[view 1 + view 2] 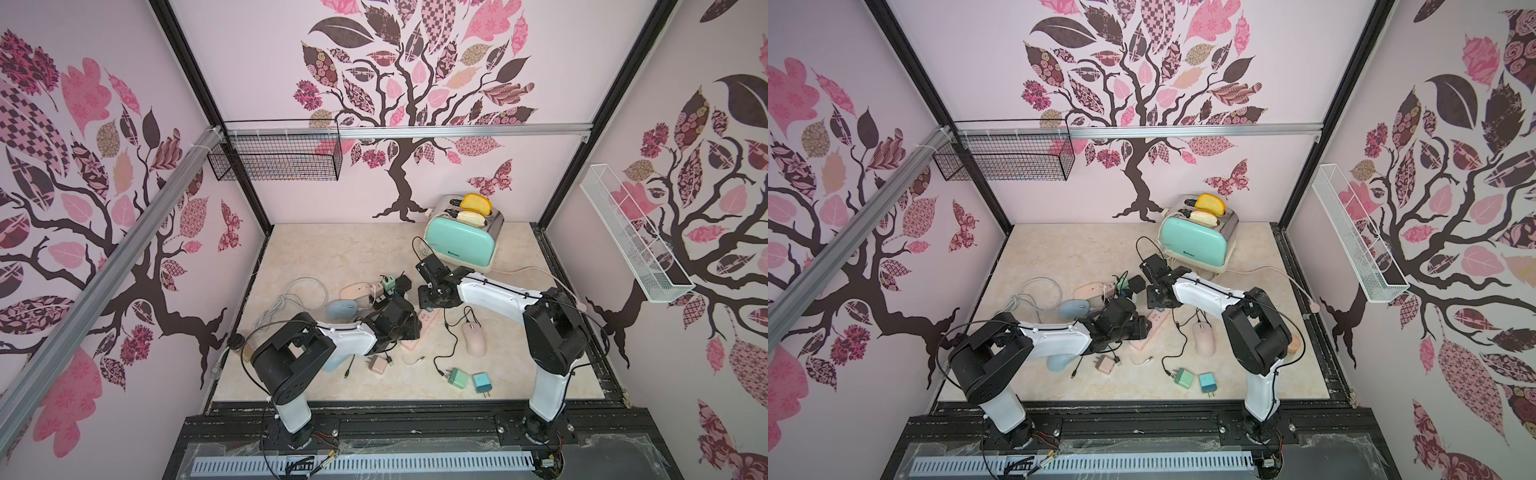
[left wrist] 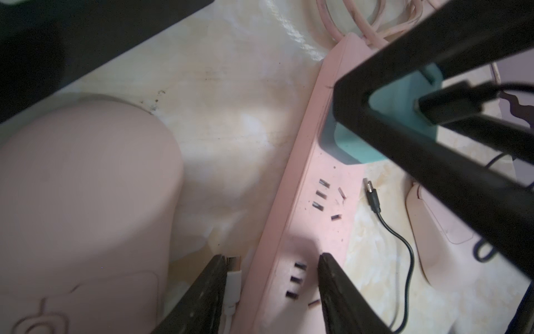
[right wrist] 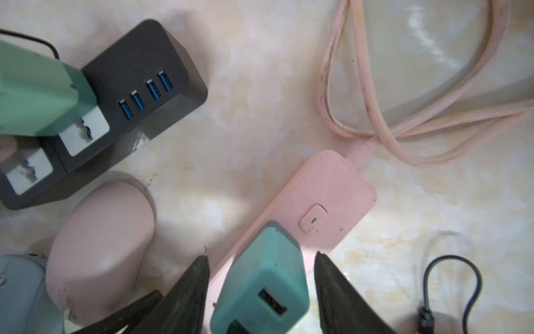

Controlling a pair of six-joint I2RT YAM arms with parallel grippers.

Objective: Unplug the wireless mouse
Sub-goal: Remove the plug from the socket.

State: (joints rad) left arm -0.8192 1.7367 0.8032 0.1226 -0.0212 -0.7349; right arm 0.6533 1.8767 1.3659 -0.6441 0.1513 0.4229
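**Item 1.** Right arm (image 1: 498, 293): base at 5 o'clock of the table (image 1: 316, 249), elbow raised, forearm running toward 10 o'clock, wrist bent down over the table's middle.
Right gripper (image 3: 260, 254): jaws spread, one on either side of the teal charger (image 3: 260, 283) seated in the pink power strip (image 3: 335, 191). A sliver of pink shows between each finger and the charger.

**Item 2.** Left arm (image 1: 345, 338): base at 7 o'clock, forearm near level and pointing toward 3 o'clock, wrist tipped down.
Left gripper (image 2: 271, 256): jaws partly apart over the strip's sockets, clamping nothing. One finger lies just beside a white cable (image 2: 232, 284).

**Item 3.** Wireless mouse (image 1: 355, 291), pink: flat on the table at 10 o'clock of the strip, near the left gripper, untouched. A blue mouse (image 1: 343, 309) sits just beside it at 7 o'clock.
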